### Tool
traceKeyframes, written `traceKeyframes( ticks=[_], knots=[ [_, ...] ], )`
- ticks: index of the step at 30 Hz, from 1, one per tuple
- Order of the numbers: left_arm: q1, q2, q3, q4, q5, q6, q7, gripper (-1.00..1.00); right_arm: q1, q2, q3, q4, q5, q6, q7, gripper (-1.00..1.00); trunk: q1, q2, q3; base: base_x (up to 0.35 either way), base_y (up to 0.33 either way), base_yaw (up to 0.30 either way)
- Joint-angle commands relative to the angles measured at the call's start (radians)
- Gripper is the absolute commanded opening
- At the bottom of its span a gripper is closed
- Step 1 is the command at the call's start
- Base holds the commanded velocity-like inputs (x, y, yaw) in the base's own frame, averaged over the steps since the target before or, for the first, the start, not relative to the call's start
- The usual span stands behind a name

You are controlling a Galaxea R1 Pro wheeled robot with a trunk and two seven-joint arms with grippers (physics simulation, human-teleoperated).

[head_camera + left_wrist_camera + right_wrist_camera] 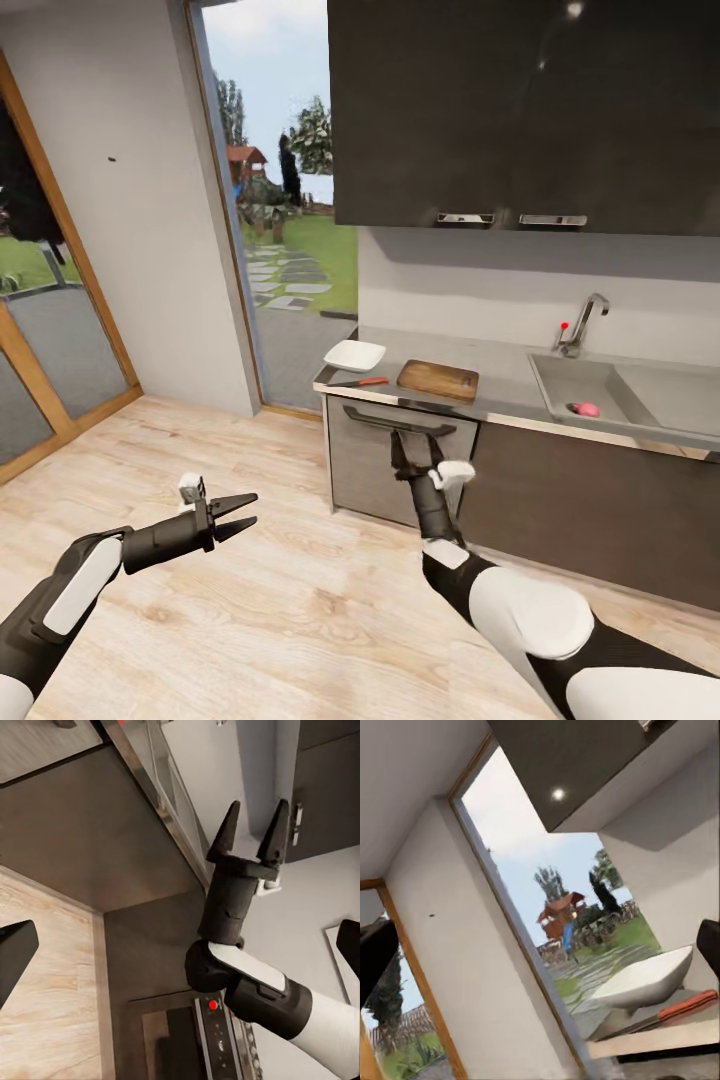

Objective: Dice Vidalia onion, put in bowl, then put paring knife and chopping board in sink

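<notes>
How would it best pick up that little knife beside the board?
Probably by the red-orange handle of the paring knife, coming straight down from above. It lies flat on the countertop, handle toward the chopping board, blade pointing away, so the handle's long sides are free.

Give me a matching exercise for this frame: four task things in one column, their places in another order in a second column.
Things:
1. Vidalia onion
2. paring knife
3. bowl
4. chopping board

Places:
A. at the countertop's end by the doorway
B. in the sink
C. on the countertop between knife and sink
D. at the front edge, just ahead of the bowl

Pairs: 1-B, 2-D, 3-A, 4-C
</notes>
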Motion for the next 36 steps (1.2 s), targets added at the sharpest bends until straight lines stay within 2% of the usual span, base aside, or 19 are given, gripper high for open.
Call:
traceKeyframes(
  ticks=[1,2,3,5,6,7,8,10,11,13,14,15,17,21,24,26,28,32,36],
  knots=[
    [-0.001,0.002,-0.002,0.000,0.003,0.004,-0.001,1.00,0.000,0.000,-0.006,0.001,0.056,-0.001,0.006,1.00,0.001,-0.002,-0.002,0.000,0.000,0.000],
    [-0.001,0.002,-0.002,0.000,0.003,0.004,-0.001,1.00,0.001,0.000,-0.004,0.000,0.121,-0.001,0.004,1.00,0.001,-0.002,-0.002,0.000,0.000,0.000],
    [-0.001,0.002,-0.002,0.000,0.003,0.004,-0.002,1.00,0.001,0.000,-0.004,0.000,0.152,-0.001,0.003,1.00,0.001,-0.002,-0.002,0.000,0.000,0.000],
    [-0.001,0.001,-0.002,-0.001,0.004,0.004,-0.002,1.00,0.002,0.000,-0.003,-0.003,0.257,-0.001,-0.003,1.00,0.001,-0.002,-0.002,0.000,0.000,0.000],
    [-0.001,0.001,-0.002,-0.001,0.004,0.004,-0.002,1.00,0.003,0.000,-0.003,-0.005,0.339,0.089,-0.041,1.00,0.001,-0.002,-0.002,0.000,0.000,0.000],
    [-0.001,0.001,-0.002,-0.001,0.004,0.004,-0.002,1.00,0.003,0.000,-0.004,-0.005,0.356,0.125,-0.078,1.00,0.001,-0.002,-0.002,0.000,0.000,0.000],
    [-0.001,0.001,-0.002,-0.001,0.004,0.004,-0.002,1.00,0.003,0.000,-0.003,-0.006,0.370,0.157,-0.128,1.00,0.001,-0.002,-0.002,0.000,0.000,0.000],
    [-0.001,0.000,-0.002,-0.001,0.005,0.004,-0.002,1.00,0.003,0.000,-0.002,-0.006,0.409,0.229,-0.289,1.00,0.001,-0.002,-0.002,0.000,0.000,0.000],
    [-0.001,-0.001,-0.002,-0.001,0.005,0.004,-0.002,1.00,0.003,0.000,-0.003,-0.006,0.448,0.278,-0.390,1.00,0.001,-0.002,-0.002,0.000,0.000,0.000],
    [-0.001,-0.002,-0.002,-0.001,0.005,0.004,-0.002,1.00,0.003,0.000,-0.004,-0.006,0.506,0.346,-0.488,1.00,0.001,-0.002,-0.002,0.000,0.000,0.000],
    [-0.001,-0.003,-0.002,-0.001,0.005,0.004,-0.002,1.00,0.003,0.000,-0.006,-0.006,0.546,0.402,-0.552,1.00,0.001,-0.002,-0.002,0.000,0.000,0.000],
    [-0.001,-0.003,-0.002,-0.001,0.005,0.004,-0.002,1.00,0.003,0.000,-0.008,-0.005,0.597,0.499,-0.642,1.00,0.001,-0.002,-0.002,0.000,0.000,0.000],
    [-0.001,-0.003,-0.002,0.000,0.006,0.004,-0.001,1.00,0.003,0.000,-0.009,-0.005,0.645,0.654,-0.736,1.00,0.001,-0.002,-0.002,0.000,0.000,0.000],
    [-0.001,-0.002,-0.003,0.004,0.004,0.002,0.000,1.00,0.003,0.000,-0.008,-0.005,0.671,0.779,-0.777,1.00,0.001,-0.002,-0.002,0.000,0.000,0.000],
    [-0.001,-0.001,-0.003,0.014,-0.012,0.001,0.001,1.00,0.003,0.000,-0.008,-0.005,0.701,0.825,-0.783,1.00,0.001,-0.002,-0.002,0.000,0.000,0.000],
    [-0.001,0.000,-0.003,0.027,-0.053,-0.001,0.001,1.00,0.003,0.000,-0.009,-0.005,0.728,0.893,-0.788,1.00,0.001,-0.002,-0.002,0.000,0.000,0.000],
    [-0.001,0.000,-0.003,0.047,-0.113,-0.005,0.001,1.00,0.003,0.000,-0.008,-0.005,0.740,0.957,-0.790,1.00,0.001,-0.002,-0.002,0.000,0.000,0.000],
    [-0.001,-0.003,-0.003,0.069,-0.205,-0.013,0.000,1.00,0.003,0.000,-0.007,-0.004,0.753,1.008,-0.788,1.00,0.001,-0.002,-0.002,0.000,0.000,0.000],
    [-0.001,-0.003,-0.003,0.075,-0.261,-0.089,-0.001,1.00,0.003,0.000,-0.007,-0.002,0.810,1.074,-0.777,1.00,0.001,-0.002,-0.002,0.000,0.000,0.000]
  ],
)
